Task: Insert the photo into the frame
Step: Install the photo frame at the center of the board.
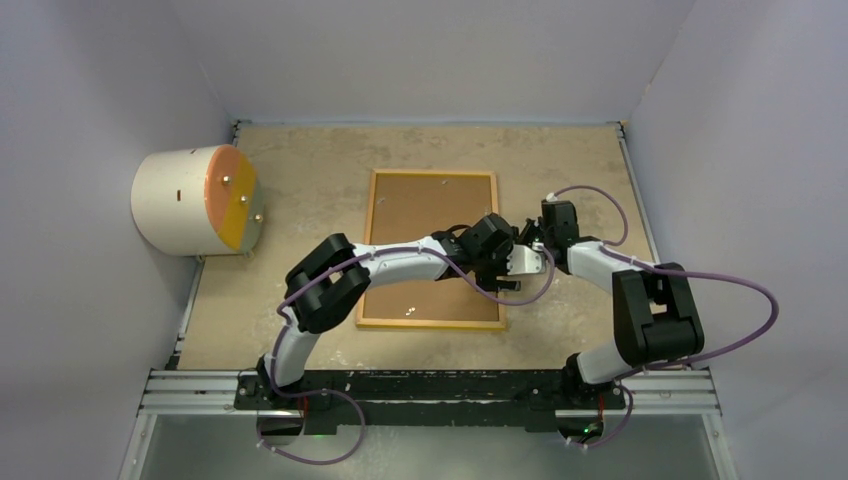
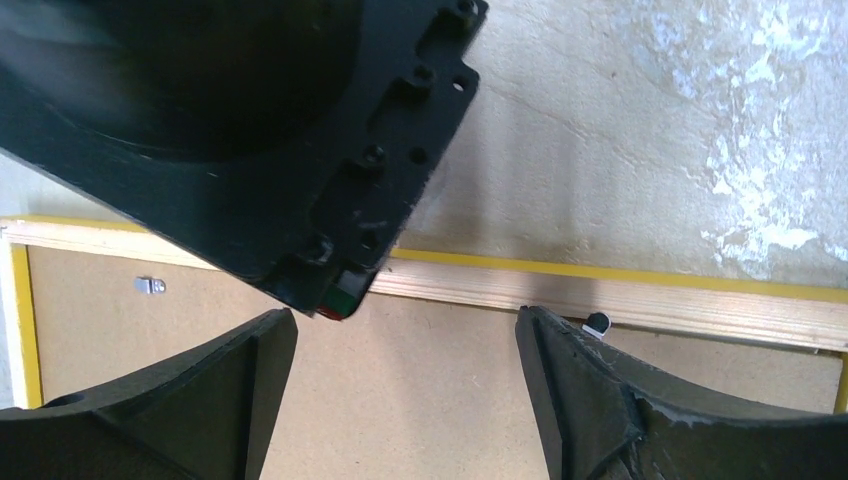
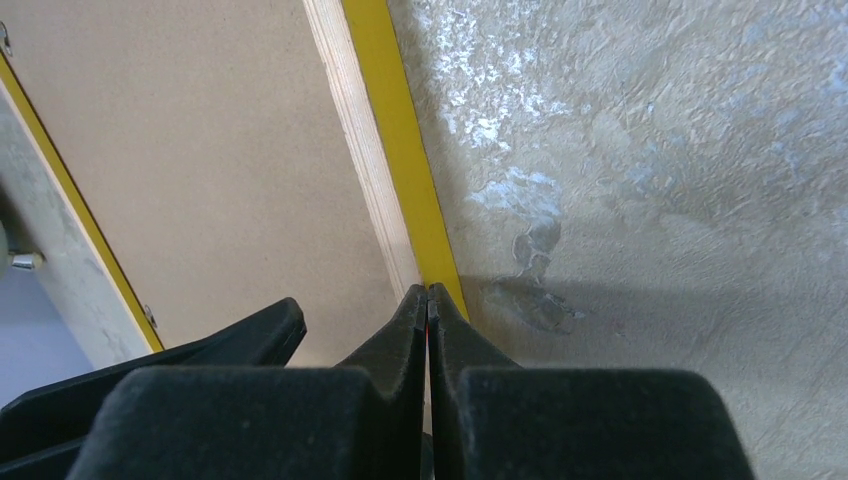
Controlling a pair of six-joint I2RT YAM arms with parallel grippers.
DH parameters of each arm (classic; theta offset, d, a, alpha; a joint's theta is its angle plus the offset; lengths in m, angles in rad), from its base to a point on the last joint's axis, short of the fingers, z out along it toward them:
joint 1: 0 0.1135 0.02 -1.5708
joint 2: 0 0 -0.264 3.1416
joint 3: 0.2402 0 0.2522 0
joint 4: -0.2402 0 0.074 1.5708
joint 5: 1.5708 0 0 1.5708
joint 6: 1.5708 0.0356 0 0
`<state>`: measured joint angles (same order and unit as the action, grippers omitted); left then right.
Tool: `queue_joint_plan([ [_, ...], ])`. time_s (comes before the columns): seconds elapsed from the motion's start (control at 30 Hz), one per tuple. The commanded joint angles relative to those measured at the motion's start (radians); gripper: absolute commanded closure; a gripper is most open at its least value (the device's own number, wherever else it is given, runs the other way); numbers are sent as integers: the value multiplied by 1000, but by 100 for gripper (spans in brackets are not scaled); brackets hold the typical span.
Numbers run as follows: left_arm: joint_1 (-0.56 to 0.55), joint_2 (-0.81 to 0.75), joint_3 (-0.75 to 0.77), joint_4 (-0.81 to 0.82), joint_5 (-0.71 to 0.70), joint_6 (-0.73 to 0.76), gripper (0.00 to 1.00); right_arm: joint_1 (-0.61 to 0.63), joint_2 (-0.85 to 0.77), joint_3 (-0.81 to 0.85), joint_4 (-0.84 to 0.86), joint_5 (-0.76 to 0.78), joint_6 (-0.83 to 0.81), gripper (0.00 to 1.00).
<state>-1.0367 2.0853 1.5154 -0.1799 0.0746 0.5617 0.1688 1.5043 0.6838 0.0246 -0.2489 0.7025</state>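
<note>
The frame (image 1: pixel 430 323) lies face down in the middle of the table, light wood back up with a yellow edge, and a brown backing board (image 1: pixel 420 215) fills it. The photo is hidden or out of view. My left gripper (image 1: pixel 495 280) hovers open over the board by the frame's right rail (image 2: pixel 600 295), nothing between its fingers (image 2: pixel 580 380). My right gripper (image 3: pixel 428 295) is shut, its tips on the same rail (image 3: pixel 390 130) just beyond the left one. Its black body (image 2: pixel 300 150) fills the upper left of the left wrist view.
A white cylinder with an orange and yellow face (image 1: pixel 195 200) stands at the table's left edge. Small retaining tabs (image 2: pixel 150 286) sit along the frame's inner edges. Grey walls close in the table on three sides, and only the left arm crosses over the frame.
</note>
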Motion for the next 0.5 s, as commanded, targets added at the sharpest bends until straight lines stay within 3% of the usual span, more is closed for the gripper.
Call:
queue_joint_plan([
  [0.0, -13, 7, -18, 30, 15, 49, 15, 3, 69, -26, -41, 23, -31, 100],
  [0.47, -29, 6, -29, 15, 37, 78, 14, 4, 128, -34, -30, 22, -38, 100],
])
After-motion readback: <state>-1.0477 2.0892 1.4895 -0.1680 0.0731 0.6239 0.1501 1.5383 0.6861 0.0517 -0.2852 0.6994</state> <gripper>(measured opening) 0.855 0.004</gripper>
